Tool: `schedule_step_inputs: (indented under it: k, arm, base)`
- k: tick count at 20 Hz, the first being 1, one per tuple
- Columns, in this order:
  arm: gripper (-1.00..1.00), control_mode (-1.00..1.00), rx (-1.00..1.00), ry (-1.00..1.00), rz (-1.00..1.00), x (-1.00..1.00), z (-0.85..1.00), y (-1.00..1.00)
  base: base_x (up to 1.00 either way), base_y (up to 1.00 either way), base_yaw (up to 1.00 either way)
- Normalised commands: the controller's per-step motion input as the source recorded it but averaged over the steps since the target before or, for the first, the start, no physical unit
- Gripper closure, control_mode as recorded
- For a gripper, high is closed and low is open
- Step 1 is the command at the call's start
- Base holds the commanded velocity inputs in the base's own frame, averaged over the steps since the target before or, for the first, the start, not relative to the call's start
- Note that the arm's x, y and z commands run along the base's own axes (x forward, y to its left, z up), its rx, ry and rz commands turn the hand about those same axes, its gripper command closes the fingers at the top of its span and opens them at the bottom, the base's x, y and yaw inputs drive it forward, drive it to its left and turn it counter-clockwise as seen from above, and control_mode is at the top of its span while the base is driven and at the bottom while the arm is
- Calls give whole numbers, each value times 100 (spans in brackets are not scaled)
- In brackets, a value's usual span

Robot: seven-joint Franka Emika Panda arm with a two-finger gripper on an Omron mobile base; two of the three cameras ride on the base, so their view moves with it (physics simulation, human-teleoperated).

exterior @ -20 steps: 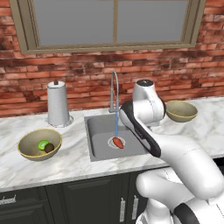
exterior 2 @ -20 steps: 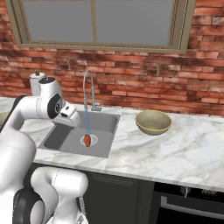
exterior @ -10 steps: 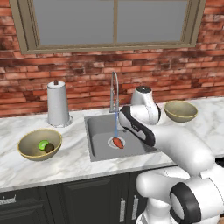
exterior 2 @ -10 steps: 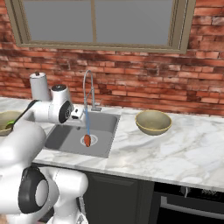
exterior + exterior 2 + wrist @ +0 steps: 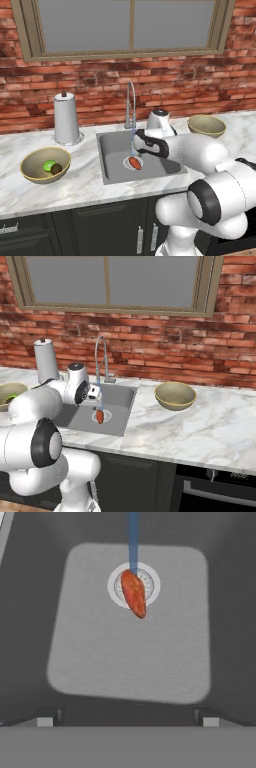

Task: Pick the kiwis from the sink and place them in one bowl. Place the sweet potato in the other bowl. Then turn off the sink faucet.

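Claw (image 5: 128, 721) spread wide, nothing in it, hanging above the sink (image 5: 75, 662) w/ tips pointing down at the basin floor. Straight ahead of the claw, well apart from the tips: the sweet potato (image 5: 134, 593), lying flat across the round drain, water stream hitting its far end.

Handling, as a guess: stiff, solid root, light for its size, not fragile. It's wet from the running water, so prob slippery; tapered ends would squirt out of a pinch. Best hold is across the thick middle, fingers either side of the short axis, claw turned so the jaws cross the long axis. It sits on the drain, so it may rock a bit when touched.

Looks: small, oblong, orange-red w/ a mottled skin, fatter at the far end and tapering to a point at the end nearer the claw. In base views it's a small red-orange spot at the drain (image 5: 135, 162).

Further out: the sink faucet (image 5: 131, 102) rises behind the basin, beyond the claw, water on. To one side on the counter (image 5: 80, 182), one bowl (image 5: 36, 172) already holds the kiwis (image 5: 52, 167), green and brown, touching or nearly so, hard to tell at this size. To the opposite side, the other bowl (image 5: 175, 396), seemingly w/o contents.
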Motion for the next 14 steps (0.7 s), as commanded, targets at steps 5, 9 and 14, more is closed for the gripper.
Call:
schedule_step_inputs:
  k: [5, 9, 14]
  arm:
    - [-100, -100, 1, 3, 0, 35, -48, 0]
    - [-100, -100, 0, 2, 0, 32, -47, 0]
    - [-100, -100, 0, 0, 0, 29, -38, 0]
  base:
    - [0, 0, 0]
    - [0, 0, 0]
    - [0, 0, 0]
